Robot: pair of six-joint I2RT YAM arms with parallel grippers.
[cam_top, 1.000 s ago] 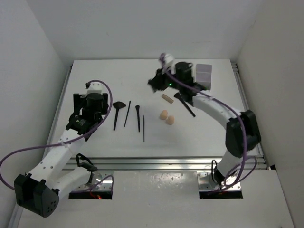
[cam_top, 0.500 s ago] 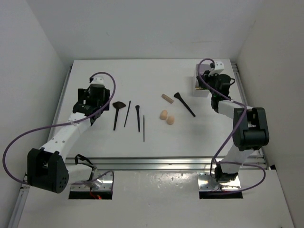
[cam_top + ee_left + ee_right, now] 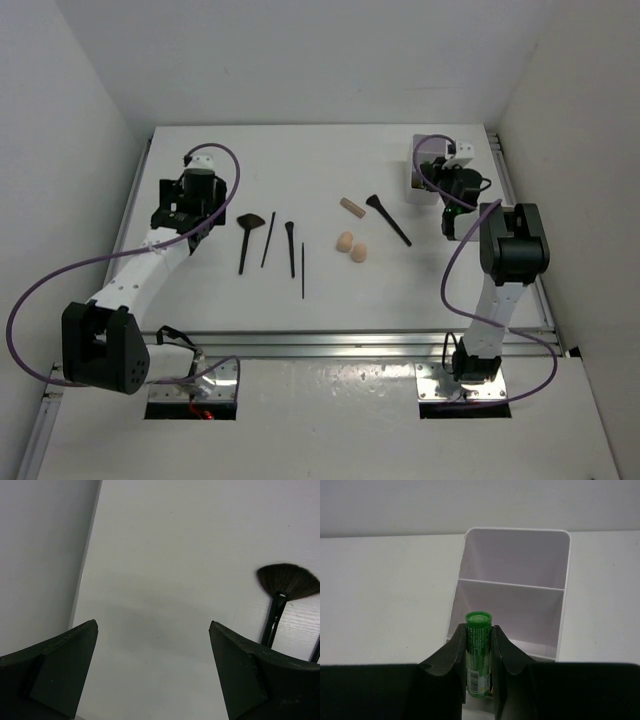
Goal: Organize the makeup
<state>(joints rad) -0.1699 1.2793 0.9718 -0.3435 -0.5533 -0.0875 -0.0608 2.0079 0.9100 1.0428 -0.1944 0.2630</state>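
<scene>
My right gripper (image 3: 478, 630) is shut on an upright green tube (image 3: 478, 652), over the nearest compartment of the translucent white compartment box (image 3: 516, 560). From above, this gripper (image 3: 452, 192) covers part of the box (image 3: 418, 178) at the back right. The rest of the makeup lies mid-table: a fan brush (image 3: 246, 235), a thin pencil (image 3: 268, 238), a small brush (image 3: 290, 248), another pencil (image 3: 303, 270), a tan cylinder (image 3: 351, 207), two beige sponges (image 3: 345, 241) (image 3: 358, 252) and a black brush (image 3: 388, 219). My left gripper (image 3: 188, 218) is open and empty over bare table (image 3: 152, 625), left of the fan brush (image 3: 287, 580).
The box shows three compartments split by dividers, with something visible in the nearest one. White walls enclose the table, and metal rails (image 3: 135, 215) run along its left and right edges. The right arm's purple cable (image 3: 432, 165) loops over the box.
My right arm has swung from mid-table to the box at the back right, carrying the green tube. The left gripper has reached farther back, still open.
</scene>
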